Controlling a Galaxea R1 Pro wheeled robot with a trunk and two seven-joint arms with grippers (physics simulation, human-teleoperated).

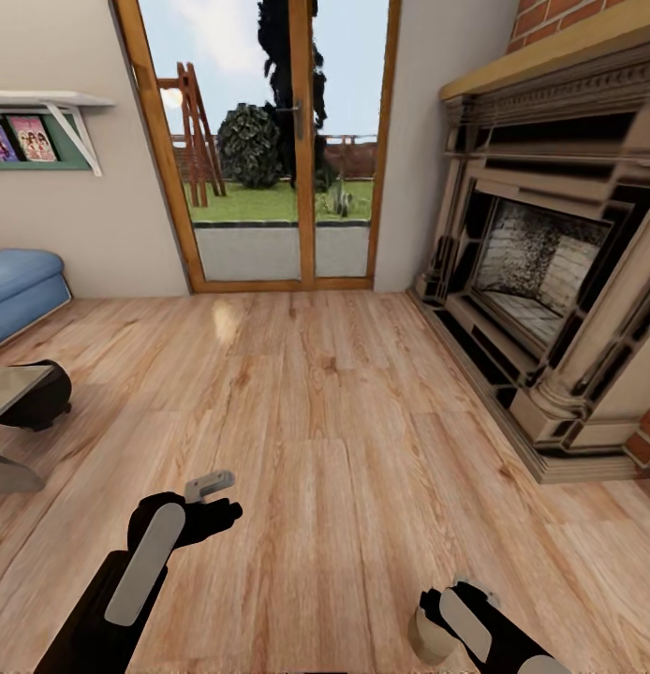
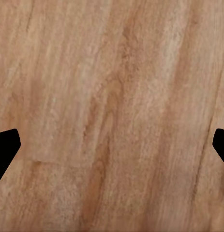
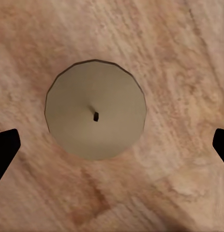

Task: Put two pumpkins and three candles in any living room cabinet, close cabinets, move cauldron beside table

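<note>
Fireplace (image 1: pixel 550 271) at right; right claw (image 3: pixel 112 140) spread above candle (image 3: pixel 96 109).

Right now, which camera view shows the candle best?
The right wrist view: the candle is seen from above, round top and wick clear. The head view shows only its pale side beside the right gripper. The left wrist view shows floor.

Both arms matte blk w/ rounded segmented housings, each w/ elongated lt-grey inlay panel on forearm; left gripper (image 1: pixel 215 499) blk w/ small grey metal bracket at tip; right gripper (image 1: pixel 453 599) blk; fingertips (image 2: pixel 5 147) blk, tapered.
</note>
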